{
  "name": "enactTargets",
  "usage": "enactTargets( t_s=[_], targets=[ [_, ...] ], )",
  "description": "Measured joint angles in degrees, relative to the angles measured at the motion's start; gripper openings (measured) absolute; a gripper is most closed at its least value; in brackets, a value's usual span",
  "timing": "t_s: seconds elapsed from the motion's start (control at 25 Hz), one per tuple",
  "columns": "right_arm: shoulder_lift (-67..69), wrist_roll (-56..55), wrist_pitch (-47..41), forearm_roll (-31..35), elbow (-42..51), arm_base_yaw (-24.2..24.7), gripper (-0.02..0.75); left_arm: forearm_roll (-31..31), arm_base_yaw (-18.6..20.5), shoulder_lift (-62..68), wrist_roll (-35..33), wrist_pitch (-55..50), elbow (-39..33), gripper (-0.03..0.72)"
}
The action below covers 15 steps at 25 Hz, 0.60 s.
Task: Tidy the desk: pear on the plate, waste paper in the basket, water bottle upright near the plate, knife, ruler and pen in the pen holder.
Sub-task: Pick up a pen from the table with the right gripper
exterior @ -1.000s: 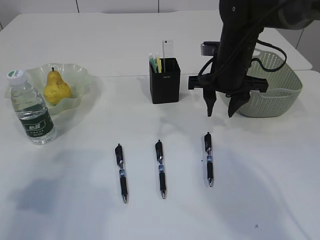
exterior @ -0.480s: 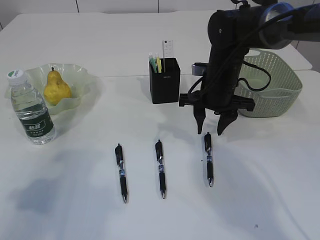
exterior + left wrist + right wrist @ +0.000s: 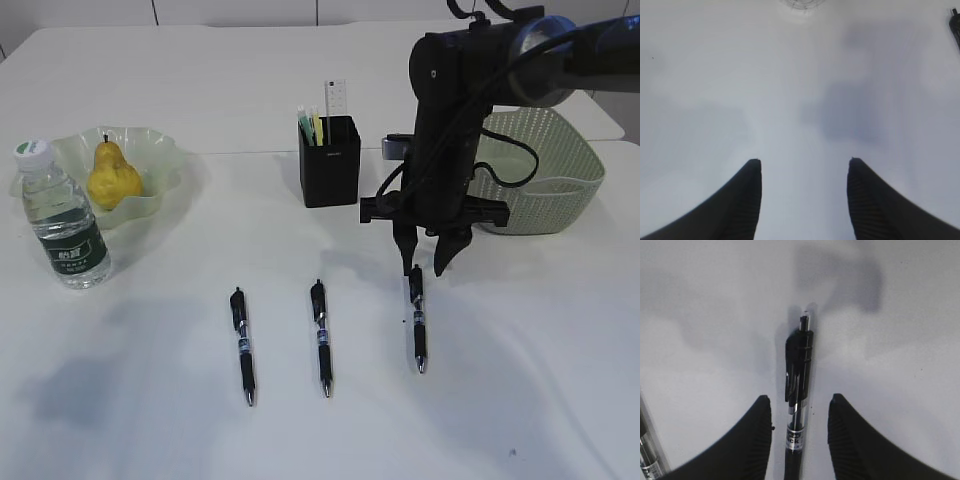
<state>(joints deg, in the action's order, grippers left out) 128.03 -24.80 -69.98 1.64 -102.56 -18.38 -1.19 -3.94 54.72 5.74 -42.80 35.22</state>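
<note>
Three black pens lie on the white table: left (image 3: 243, 347), middle (image 3: 321, 339) and right (image 3: 416, 318). My right gripper (image 3: 425, 270) is open and straddles the right pen's clip end, which lies between the jaws (image 3: 799, 400) in the right wrist view (image 3: 800, 370). The black pen holder (image 3: 330, 160) holds the clear ruler (image 3: 336, 100) and other items. The yellow pear (image 3: 112, 176) lies on the pale green plate (image 3: 160, 150). The water bottle (image 3: 63, 215) stands upright beside the plate. My left gripper (image 3: 804, 162) is open over bare table. The waste paper is not visible.
The sage green basket (image 3: 545, 170) stands at the right, behind my right arm. A pen tip shows at the left wrist view's top right edge (image 3: 955, 27). Another pen shows at the right wrist view's lower left (image 3: 647, 455).
My right gripper has moved down and left from beside the basket to the top end of the right pen. The jaws have begun to close. Nothing else moved.
</note>
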Motion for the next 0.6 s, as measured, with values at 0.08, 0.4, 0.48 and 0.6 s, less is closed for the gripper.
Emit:
enactTargets(
  t_s=[0.08,0.4,0.48,0.6],
  targets=[
    [0.28,0.00,0.00,-0.25,0.00,0.01,0.307,0.00,0.00,0.00,0.00,0.00,0.00,0.384],
    [0.37,0.04,0.00,-2.87,0.00,0.01,0.302,0.00,0.00,0.00,0.00,0.00,0.00,0.384],
    [0.37,0.04,0.00,-2.99,0.00,0.01,0.302,0.00,0.00,0.00,0.00,0.00,0.00,0.384],
    [0.37,0.04,0.00,-2.99,0.00,0.01,0.302,0.00,0.00,0.00,0.00,0.00,0.00,0.384]
  ],
)
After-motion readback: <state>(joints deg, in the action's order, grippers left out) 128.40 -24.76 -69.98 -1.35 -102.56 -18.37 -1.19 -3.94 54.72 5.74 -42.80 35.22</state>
